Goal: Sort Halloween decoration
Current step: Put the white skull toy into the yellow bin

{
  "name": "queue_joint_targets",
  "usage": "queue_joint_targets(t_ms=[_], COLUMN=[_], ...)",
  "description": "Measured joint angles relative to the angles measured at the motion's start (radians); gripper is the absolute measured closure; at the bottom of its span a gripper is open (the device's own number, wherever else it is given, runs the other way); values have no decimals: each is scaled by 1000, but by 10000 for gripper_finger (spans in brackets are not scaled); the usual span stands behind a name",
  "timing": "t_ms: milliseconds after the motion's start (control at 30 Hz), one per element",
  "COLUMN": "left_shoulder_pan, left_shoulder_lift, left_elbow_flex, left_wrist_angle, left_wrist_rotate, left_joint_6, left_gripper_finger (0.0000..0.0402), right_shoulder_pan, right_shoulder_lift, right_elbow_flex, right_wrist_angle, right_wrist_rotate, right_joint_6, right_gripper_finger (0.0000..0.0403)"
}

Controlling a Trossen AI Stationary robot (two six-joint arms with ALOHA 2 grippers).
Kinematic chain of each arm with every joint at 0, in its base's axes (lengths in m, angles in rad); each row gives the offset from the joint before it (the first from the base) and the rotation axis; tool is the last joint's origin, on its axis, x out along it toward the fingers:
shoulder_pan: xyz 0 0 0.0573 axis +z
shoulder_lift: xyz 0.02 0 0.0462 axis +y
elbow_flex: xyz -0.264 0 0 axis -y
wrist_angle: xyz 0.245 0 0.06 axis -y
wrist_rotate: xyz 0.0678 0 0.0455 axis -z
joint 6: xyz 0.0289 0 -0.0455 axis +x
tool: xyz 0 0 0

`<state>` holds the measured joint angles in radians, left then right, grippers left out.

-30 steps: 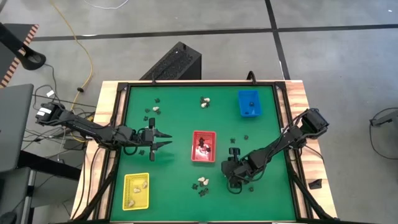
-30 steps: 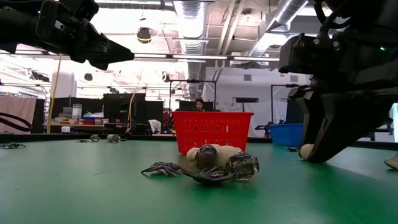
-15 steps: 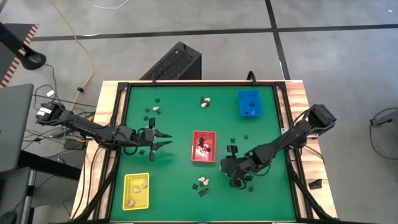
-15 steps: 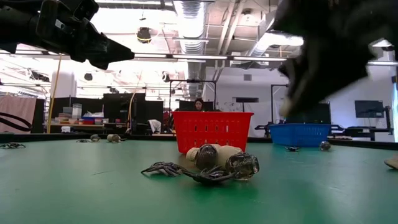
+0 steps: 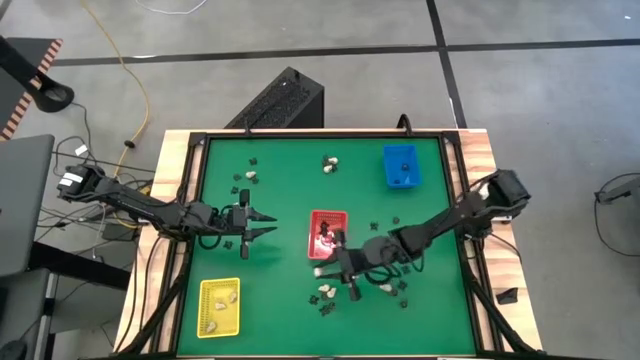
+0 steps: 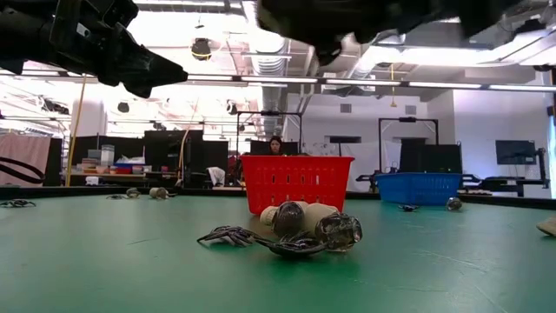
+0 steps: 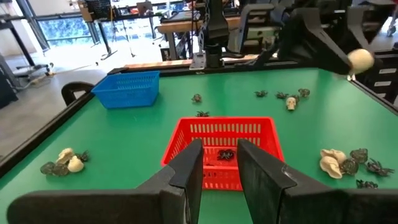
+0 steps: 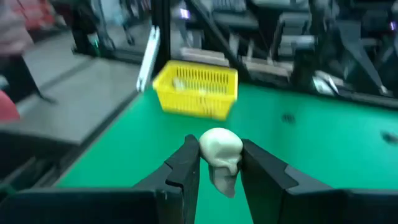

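Nearest in the right wrist view, the right gripper is closed on a cream skull, a Halloween decoration pinched between both fingers. Its rounded crown sits up between the fingertips and its jaw end hangs down, so its long axis runs roughly vertical. From above, this gripper hovers over the green table, just in front of the red tray.

Beyond it stands the yellow tray, which already holds a few cream pieces. The red tray holds black shapes, and the blue tray shows one dark piece.

The sorting looks partly done: a mixed cluster still lies near the table's front, with more loose pieces scattered near the far edge and on the right.

The left gripper waits left of the red tray, its fingers slightly parted and empty.
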<state>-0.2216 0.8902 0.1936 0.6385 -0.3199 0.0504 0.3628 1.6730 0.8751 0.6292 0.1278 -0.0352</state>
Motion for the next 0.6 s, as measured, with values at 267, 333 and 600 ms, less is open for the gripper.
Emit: queue_joint_targets(t_ms=[267,333,600], left_shoulder_pan=[0,0,-16], left_shoulder_lift=[0,0,-1], left_elbow_flex=[0,0,0], left_wrist_angle=[-30,-31,-93], left_wrist_rotate=[2,3,26], left_joint_6=[-26,-26,-29], left_gripper_finger=[313,313,313], right_shoulder_pan=[-51,-51,-71], right_shoulder_lift=[297,376,621], right_elbow_flex=[247,350,691], right_wrist_angle=[219,211,119], right_wrist_rotate=[-181,-209,-310], right_joint_6=[-26,-27,-28], right_gripper_finger=[271,271,271])
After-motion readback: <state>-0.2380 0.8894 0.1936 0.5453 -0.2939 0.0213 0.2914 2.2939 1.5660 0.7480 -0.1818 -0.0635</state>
